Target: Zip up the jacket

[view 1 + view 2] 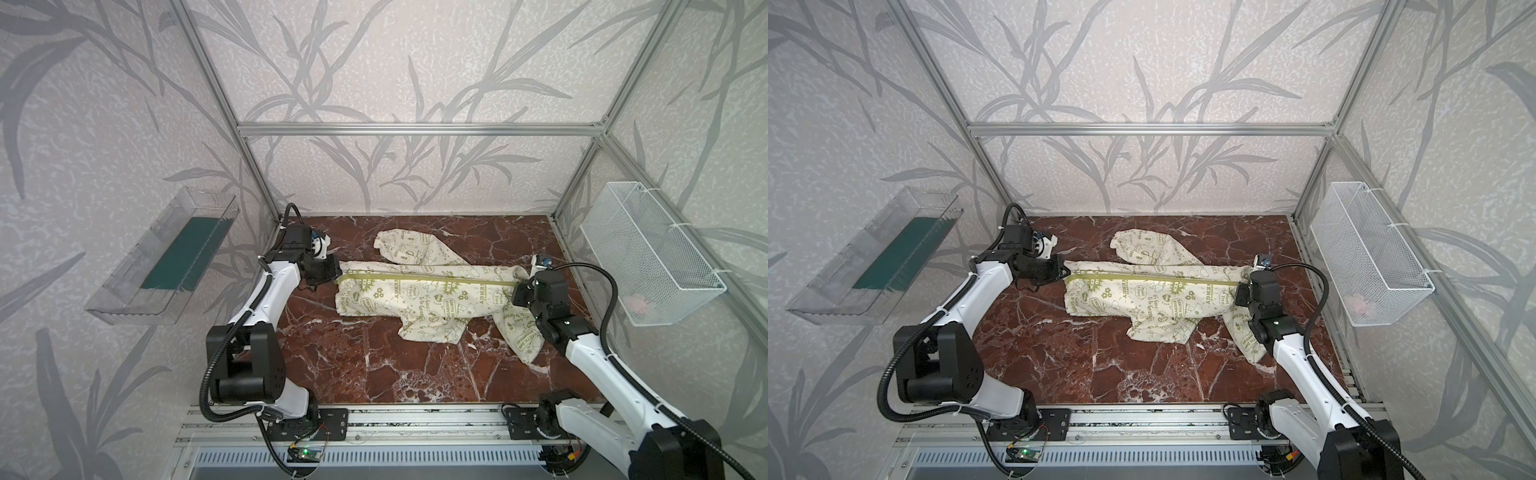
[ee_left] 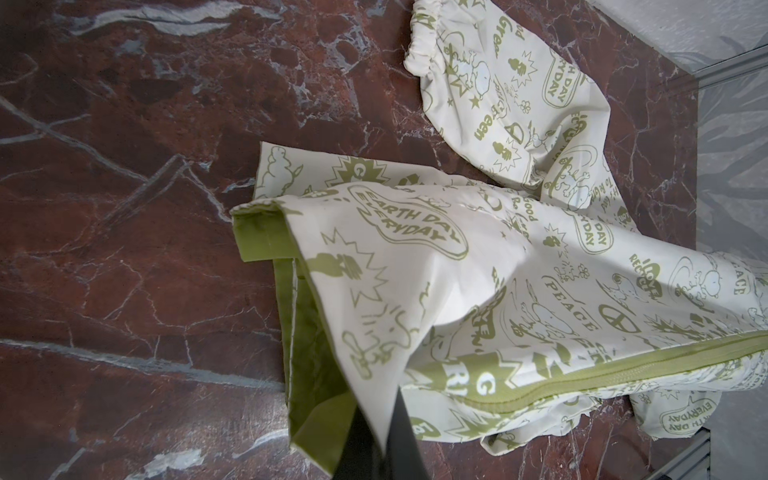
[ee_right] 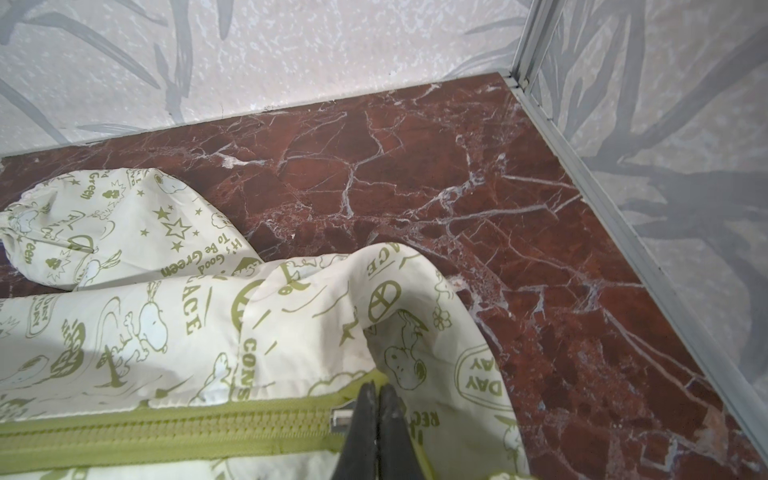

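The jacket (image 1: 415, 295) lies stretched left to right across the middle of the red-brown marble-patterned table (image 1: 374, 365), pulled taut between the two arms. The left gripper (image 1: 336, 277) is clenched on the hem end at the left. In its wrist view a black finger (image 2: 388, 436) bites the cream shell where the lime-green lining (image 2: 316, 407) folds out. The right gripper (image 1: 520, 286) is pinched tight at the right end of the olive-green zipper (image 1: 428, 278). Its wrist view shows the fingers pressed together just beside the small metal slider (image 3: 340, 417), apparently on its pull tab, though the tab itself is hidden between them. The teeth look meshed along the whole visible run, so the pull seems to be in its last stretch, or finished. The next move calls for checking that the slider sits at the collar end, then easing tension and letting go without dragging the cloth. The fabric is thin, limp and matte, creasing softly, and is printed with olive cartoons, peace signs and slogans. The zipper tape is stiffer and ridged. One sleeve (image 1: 409, 245) with an elastic gathered cuff (image 2: 419, 58) angles toward the far side, and another (image 1: 432, 328) lies folded nearer.
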{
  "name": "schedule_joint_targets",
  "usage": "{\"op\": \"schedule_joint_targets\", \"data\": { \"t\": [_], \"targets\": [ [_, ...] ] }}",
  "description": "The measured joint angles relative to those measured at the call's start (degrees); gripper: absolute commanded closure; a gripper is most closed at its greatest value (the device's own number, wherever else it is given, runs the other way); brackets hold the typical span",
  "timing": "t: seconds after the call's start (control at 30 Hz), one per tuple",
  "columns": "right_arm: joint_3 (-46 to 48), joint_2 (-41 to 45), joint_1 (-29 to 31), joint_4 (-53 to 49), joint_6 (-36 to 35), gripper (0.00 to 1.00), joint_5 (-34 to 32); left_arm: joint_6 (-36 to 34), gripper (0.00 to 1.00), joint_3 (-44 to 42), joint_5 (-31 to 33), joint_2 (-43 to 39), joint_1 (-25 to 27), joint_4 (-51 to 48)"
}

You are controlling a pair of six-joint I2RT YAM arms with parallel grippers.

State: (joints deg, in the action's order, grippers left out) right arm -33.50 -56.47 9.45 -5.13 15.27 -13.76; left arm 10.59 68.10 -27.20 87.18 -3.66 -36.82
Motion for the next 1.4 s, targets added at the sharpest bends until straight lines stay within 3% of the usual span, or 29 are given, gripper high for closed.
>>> {"op": "schedule_joint_targets", "data": {
  "t": [0.33,0.5,0.53,0.57,0.6,0.67,0.7,0.73,0.77,0.8,1.0,1.13,1.23,1.33,1.4],
  "targets": [
    [1.49,-1.49,-0.42,-6.95,12.37,1.00,-1.22,0.00,1.00,-2.64,-1.66,6.73,0.37,-1.29],
    [3.02,-1.31,-0.39,-9.62,17.97,1.00,-1.92,0.11,0.99,-6.51,-1.64,5.86,0.55,-0.90],
    [3.28,-1.16,-0.39,-10.36,19.26,0.97,-2.10,0.13,1.00,-7.63,-1.64,5.27,0.55,-0.83],
    [3.50,-1.01,-0.42,-10.99,20.35,0.88,-2.25,0.13,0.98,-8.61,-1.64,4.72,0.57,-0.90],
    [3.61,-0.90,-0.42,-11.43,21.18,0.78,-2.40,0.11,0.91,-9.25,-1.57,4.39,0.57,-0.98],
    [3.67,-0.72,-0.90,-13.11,22.84,0.34,-5.38,0.24,0.64,-9.70,0.24,4.31,0.35,-0.90],
    [3.69,-0.70,-1.22,-13.73,23.17,0.22,-6.40,0.28,0.54,-9.70,0.96,4.31,0.02,-0.83],
    [3.72,-0.66,-1.64,-14.51,23.52,0.12,-7.76,0.52,0.39,-9.68,1.79,4.28,-0.26,-0.79],
    [3.72,-0.50,-1.86,-15.17,23.74,0.03,-8.81,0.44,0.07,-9.60,2.69,4.22,-0.48,-0.83],
    [3.69,-0.28,-1.90,-15.76,23.91,0.01,-9.60,0.55,0.01,-9.42,3.61,4.17,-0.61,-0.94],
    [3.65,4.31,-1.90,-17.11,20.98,0.01,-12.79,0.50,0.01,-9.07,10.36,-3.39,-0.79,4.33],
    [3.65,5.92,-1.90,-13.62,16.39,0.01,-14.38,-0.44,0.01,-17.03,14.75,-16.83,-0.79,21.68],
    [3.65,5.03,-1.81,-8.41,10.32,0.01,-14.84,-2.56,0.01,-27.39,15.43,-23.56,-0.79,39.93],
    [3.72,2.32,-1.55,-1.95,3.89,0.01,-14.73,-5.51,0.01,-35.85,14.58,-23.02,-0.79,54.12],
    [3.89,0.02,-1.53,2.84,-0.52,0.01,-14.36,-6.40,0.01,-37.62,14.19,-20.59,-0.79,57.35]
  ]
}}
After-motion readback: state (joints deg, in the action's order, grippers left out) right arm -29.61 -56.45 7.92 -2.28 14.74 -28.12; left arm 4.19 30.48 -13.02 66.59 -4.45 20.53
